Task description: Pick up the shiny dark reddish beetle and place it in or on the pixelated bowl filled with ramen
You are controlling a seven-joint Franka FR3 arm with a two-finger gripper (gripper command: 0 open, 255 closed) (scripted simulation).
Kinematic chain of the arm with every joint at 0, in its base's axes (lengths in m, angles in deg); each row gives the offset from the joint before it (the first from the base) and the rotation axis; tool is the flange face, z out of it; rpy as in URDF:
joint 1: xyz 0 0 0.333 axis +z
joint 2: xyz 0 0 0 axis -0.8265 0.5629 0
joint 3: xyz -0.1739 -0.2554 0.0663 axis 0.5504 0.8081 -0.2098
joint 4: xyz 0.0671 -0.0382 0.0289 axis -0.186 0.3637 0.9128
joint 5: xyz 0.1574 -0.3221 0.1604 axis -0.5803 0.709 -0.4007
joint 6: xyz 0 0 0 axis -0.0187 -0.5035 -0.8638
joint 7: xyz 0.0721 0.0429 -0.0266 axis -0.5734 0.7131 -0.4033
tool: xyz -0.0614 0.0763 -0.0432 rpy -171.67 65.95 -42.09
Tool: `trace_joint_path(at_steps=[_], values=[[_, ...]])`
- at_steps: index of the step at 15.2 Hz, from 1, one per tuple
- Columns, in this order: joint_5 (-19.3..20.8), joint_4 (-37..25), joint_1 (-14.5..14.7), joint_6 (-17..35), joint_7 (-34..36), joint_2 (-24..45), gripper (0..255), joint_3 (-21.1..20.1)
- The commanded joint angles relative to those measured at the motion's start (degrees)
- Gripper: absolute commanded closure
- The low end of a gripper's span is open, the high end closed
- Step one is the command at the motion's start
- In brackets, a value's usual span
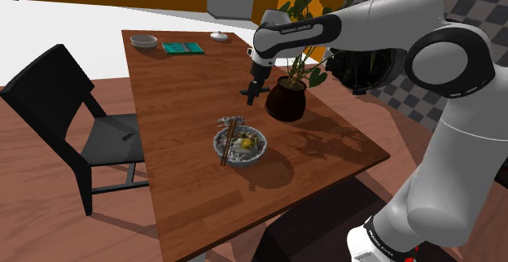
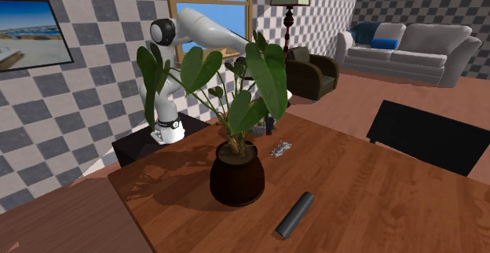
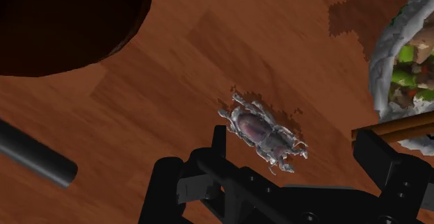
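Centre of the shoulder view, the black two-finger claw (image 1: pixel 252 96) hangs wide open above the wooden table (image 1: pixel 179 98). The shiny dark reddish beetle (image 3: pixel 263 133) lies untouched between its fingers.

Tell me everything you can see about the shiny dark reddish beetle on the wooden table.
The shiny dark reddish beetle has a glossy oval body with pale glints along its edges, a narrower head end and short legs splayed outward. It lies flat and diagonal on the brown wooden table, between the dark round plant pot and the grey-rimmed ramen bowl. The black gripper hovers above it, open, with neither finger touching it.
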Motion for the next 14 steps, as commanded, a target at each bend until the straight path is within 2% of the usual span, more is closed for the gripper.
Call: trace_joint_path(at_steps=[1,9,14], values=[[-0.8,-3.7,0.2,0.2,-2.1,4.7,0,-1.0],[-1.3,-21.9,1.1,-3.5,-8.7,22.0,0,-4.7],[-1.5,-20.0,1.3,-0.4,-8.9,23.2,0,-4.9]])
